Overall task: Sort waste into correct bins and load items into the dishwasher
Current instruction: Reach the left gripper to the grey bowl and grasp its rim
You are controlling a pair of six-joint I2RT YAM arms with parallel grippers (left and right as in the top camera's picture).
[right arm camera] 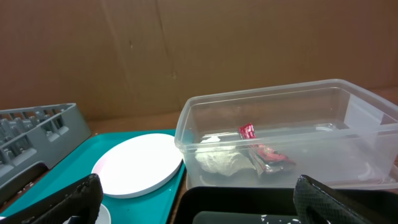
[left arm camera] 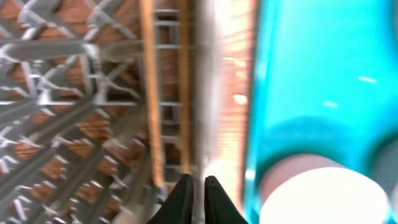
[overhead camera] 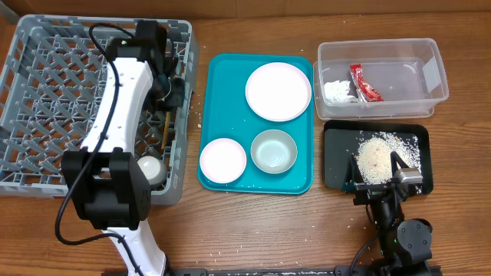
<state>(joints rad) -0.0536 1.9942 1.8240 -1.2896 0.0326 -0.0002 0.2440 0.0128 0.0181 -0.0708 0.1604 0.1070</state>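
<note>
**A:** Chopsticks (left arm camera: 149, 93) sit along the dish rack's (overhead camera: 46, 69) right wall, at the worktop's left edge. The left gripper (left arm camera: 194, 193) has its tips nearly together; I can't tell if it is gripping.

**B:** Risk?

**A:** They could slip through the lattice. The right gripper (right arm camera: 198, 190) gapes over the black tray (overhead camera: 337, 153) holding rice (overhead camera: 376, 157). The clear tub (overhead camera: 433, 77) holds the red wrapper (overhead camera: 364, 82) and paper scrap (overhead camera: 336, 92). The teal tray (overhead camera: 222, 77) holds the plate (overhead camera: 278, 91) and bowls (overhead camera: 222, 159).

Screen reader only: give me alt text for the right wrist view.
A clear plastic tub fills the right-centre, holding a red foil wrapper and crumpled white paper. To its left a white plate lies on the teal tray, with the grey rack far left. The black fingers of the right gripper stand wide apart at the bottom corners.
</note>
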